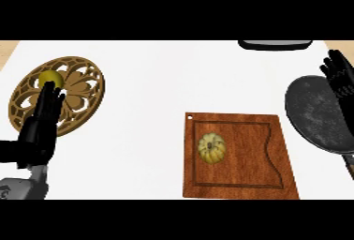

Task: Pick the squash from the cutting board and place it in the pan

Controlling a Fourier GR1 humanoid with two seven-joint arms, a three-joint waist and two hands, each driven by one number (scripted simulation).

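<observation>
Squash (pixel 211 148): pale, ribbed, lying on the left half of the cutting board (pixel 239 187), inside its routed groove. Nothing touches it.

Cutting board: brown wood, flat on the white counter (pixel 159 75), low and right of centre.

Pan (pixel 314 112): dark grey, just right of the board and apart from it, with nothing in it. Its handle (pixel 349 164) runs down toward the right edge of the view.

Left hand (pixel 40 124): at the left, over the lower part of a round carved wooden trivet (pixel 79 89). Fingers straight and close together, pointing up the view, holding nothing. Fingertips reach a small yellow object (pixel 50 77) sitting on the trivet; contact cannot be judged.

Right hand (pixel 339 75): at the upper right, partly cut by the edge, over the pan's far rim. Fingers straight, slightly apart, holding nothing.

Dark object (pixel 274 44): at the counter's far edge, mostly out of view, kind not determinable.
</observation>
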